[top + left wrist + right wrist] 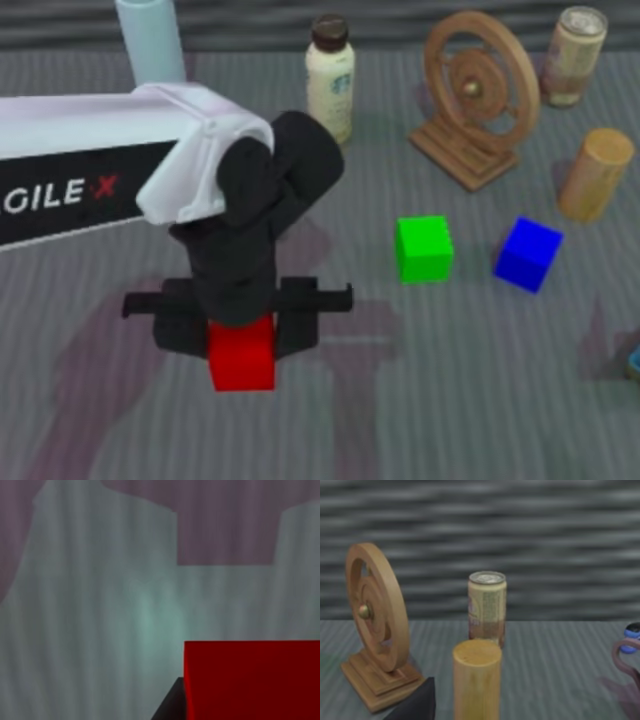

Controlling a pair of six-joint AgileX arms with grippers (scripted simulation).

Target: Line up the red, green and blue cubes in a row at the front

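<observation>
The left end effector (240, 335) is hanging over the worktop (460, 400) at about 7 o'clock from the middle of the top view, and it is holding the red cube (242, 355) between its two dark fingers (178, 322), which are standing narrow on the cube's left and right sides. The white left arm, with the AgileX letters on it, is reaching in from the 9 o'clock edge. In the left wrist view the red cube (250, 680) is filling one corner, with a dark finger edge (170, 705) just beside it and the grey worktop (100, 630) behind. The green cube (424, 249) is lying near the middle of the worktop, at about 2 o'clock from the red cube and well apart from it. The blue cube (528, 254) is lying near the green one at its 3 o'clock side, turned a little, not touching it. Toward 12 o'clock a cream bottle (331, 77) with a dark cap is standing upright, and toward 1 o'clock a wooden wheel (478, 95) is standing on its base. A can (574, 55) is standing at the far 2 o'clock corner, and a wooden cylinder (594, 174) is standing near the blue cube, at its 1 o'clock. The right wrist view is showing the wooden wheel (375, 625), the can (487, 607) and the wooden cylinder (476, 680) in front of the can. The right end effector is not appearing in the top view, and I cannot tell its state.
</observation>
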